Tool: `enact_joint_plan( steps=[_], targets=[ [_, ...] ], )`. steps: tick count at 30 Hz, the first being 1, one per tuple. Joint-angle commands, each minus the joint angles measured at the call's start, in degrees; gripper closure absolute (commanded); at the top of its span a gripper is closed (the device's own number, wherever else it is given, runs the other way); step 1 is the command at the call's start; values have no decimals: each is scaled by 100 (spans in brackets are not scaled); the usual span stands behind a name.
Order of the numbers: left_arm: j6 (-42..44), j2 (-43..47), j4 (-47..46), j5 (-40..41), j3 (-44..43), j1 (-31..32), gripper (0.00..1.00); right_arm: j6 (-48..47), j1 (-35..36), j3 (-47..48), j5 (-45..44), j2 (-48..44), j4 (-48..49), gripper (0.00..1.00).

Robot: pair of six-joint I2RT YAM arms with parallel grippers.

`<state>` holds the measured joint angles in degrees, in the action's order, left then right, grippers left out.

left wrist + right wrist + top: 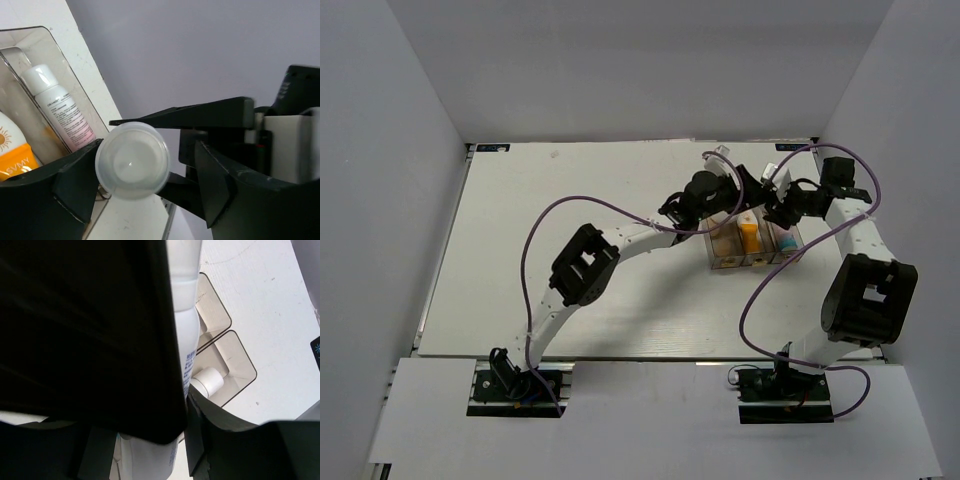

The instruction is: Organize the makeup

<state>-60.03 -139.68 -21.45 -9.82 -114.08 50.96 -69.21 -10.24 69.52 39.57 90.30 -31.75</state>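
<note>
Right wrist view is showing the right pincer (147,452) clamping a white tube (183,335) over the clear box (222,347) toward the bench's (260,300) right edge, while the left pincer (147,167) is opening wide, letting go of the tube.

Left arm (635,240) and right arm (855,235): white links, boxy black joint housings. A purple cable (585,198) loops beside each. Left gripper (148,145) matte black, fingers (225,185) wedge-shaped.
</note>
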Motion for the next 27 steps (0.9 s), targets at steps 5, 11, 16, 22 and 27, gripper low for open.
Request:
enact_joint_plan(
  steps=[5,11,16,22,27],
  targets=[
    [-158,1434,-430,744,966,-297,17,241,-118,35,68,-171,-121,94],
    [-80,2337,71,1571,1924,-832,9,803,-242,220,-134,101,-77,96],
    [201,3024,124,1704,2643,-1193,8,1837,-224,500,-502,382,230,96],
    [631,4078,124,1519,3699,-1334,9,3561,-136,1415,-1065,1112,-59,95],
    [870,5254,159,1632,4946,-1334,8,4696,-119,2302,-1487,1823,-778,90]
  ],
)
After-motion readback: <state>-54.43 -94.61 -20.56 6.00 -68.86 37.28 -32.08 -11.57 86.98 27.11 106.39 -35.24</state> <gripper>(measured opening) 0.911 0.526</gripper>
